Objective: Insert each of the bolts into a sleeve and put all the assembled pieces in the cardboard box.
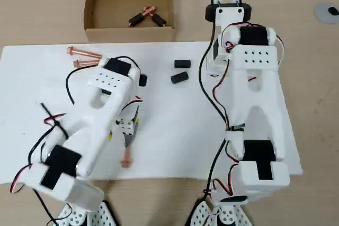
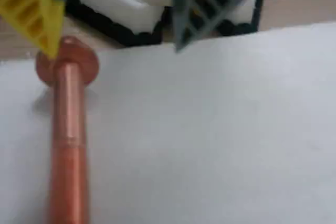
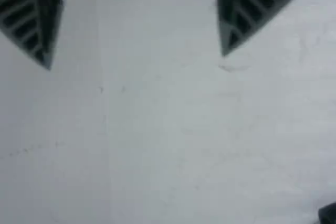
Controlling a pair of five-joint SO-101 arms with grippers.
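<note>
Desk [image 1: 310, 51], wood-toned, carrying a white sheet [image 1: 175, 130]; cardboard box [image 1: 130, 34] is sitting at the sheet's far edge, holding assembled pieces [image 1: 148, 17].

High view: two bolts [image 1: 85, 52] are lying near the box's left corner and two sleeves [image 1: 182, 63] near its right corner.

Left wrist view: left gripper [image 2: 114, 50] is keeping its fingers spread, yellow fingertip [image 2: 44, 35] at the head of a third bolt [image 2: 68, 145] lying flat, well apart from the box.

Right wrist view: right gripper [image 3: 136, 57] is hovering, fingers spread, over bare sheet.

free room on the white sheet [image 1: 175, 130] between the arms, two sleeves [image 1: 179, 78] (near the cardboard box [image 1: 130, 34]) lying beyond
</note>
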